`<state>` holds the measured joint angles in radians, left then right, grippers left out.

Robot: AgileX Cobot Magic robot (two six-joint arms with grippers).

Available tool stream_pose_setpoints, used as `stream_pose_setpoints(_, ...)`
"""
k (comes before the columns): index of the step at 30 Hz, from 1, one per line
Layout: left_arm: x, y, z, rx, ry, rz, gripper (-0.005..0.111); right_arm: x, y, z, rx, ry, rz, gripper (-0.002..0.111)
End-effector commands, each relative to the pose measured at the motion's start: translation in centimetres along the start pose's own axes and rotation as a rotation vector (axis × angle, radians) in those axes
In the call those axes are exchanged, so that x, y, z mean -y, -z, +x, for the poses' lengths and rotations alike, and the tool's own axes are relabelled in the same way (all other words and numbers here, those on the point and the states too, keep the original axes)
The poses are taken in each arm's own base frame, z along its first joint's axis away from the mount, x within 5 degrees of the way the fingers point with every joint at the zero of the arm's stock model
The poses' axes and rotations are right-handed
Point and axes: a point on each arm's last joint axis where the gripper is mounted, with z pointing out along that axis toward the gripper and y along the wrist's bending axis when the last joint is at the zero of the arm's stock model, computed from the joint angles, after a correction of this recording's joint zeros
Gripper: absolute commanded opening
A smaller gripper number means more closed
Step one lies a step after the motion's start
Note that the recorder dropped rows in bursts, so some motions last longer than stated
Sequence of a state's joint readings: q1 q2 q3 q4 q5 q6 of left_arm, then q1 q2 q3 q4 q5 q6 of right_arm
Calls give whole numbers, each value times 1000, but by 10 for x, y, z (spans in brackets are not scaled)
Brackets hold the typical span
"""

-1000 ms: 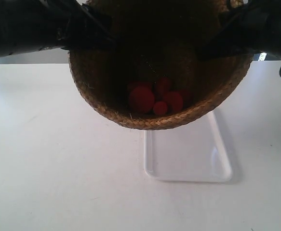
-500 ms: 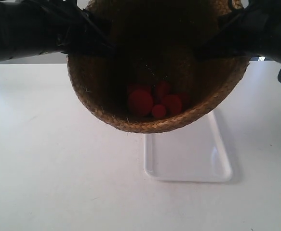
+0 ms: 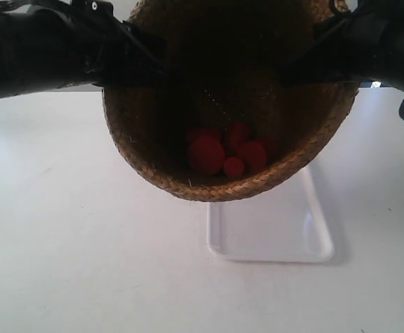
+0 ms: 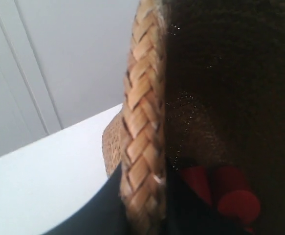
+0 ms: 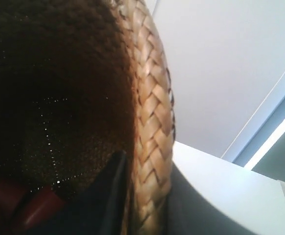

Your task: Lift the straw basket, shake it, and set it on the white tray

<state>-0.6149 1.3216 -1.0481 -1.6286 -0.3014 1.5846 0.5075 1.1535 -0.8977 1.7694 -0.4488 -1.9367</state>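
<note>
Aloft and tipped toward the exterior camera, the straw basket (image 3: 153, 139) cradles red cylinders (image 3: 206, 154), its braided rim (image 4: 142, 122) pinched by the left hand (image 4: 142, 200) and the right hand (image 5: 144, 196), over the far end of the white tray (image 3: 271, 236) on the counter (image 3: 84, 243).

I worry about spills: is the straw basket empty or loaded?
Loaded: several red cylinders lie clustered at the bottom inside the straw basket.

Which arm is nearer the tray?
The arm at the exterior view's right, the right arm. It grips the basket rim on the tray's side; the arm at the exterior view's left grips the opposite rim, farther off.
</note>
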Motion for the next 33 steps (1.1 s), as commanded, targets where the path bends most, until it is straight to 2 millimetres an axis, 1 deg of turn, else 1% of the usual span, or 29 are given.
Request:
stream_pose_setpoints(1, 17, 2, 12, -53, 38, 176, 0, -3, -1, -1, 19, 17, -33, 0)
stream_pose_setpoints(3, 17, 3, 18, -111, 57, 173, 0, -3, -1, -1, 20, 17, -36, 0)
stream_pose_setpoints(5, 15, 2, 19, -129, 100, 144, 0, -3, -1, -1, 20, 17, -36, 0)
stream_pose_setpoints(14, 13, 3, 24, -177, 43, 131, 0, -3, -1, -1, 20, 17, -36, 0)
stream_pose_setpoints(19, 14, 5, 32, -260, 14, 143, 0, -3, -1, -1, 16, 17, -26, 0)
stream_pose_setpoints(32, 14, 5, 32, -267, 15, 143, 0, -3, -1, -1, 21, 19, -26, 0)
stream_pose_setpoints(33, 14, 5, 32, -267, 15, 143, 0, -3, 0, -3, 37, -42, -30, 0)
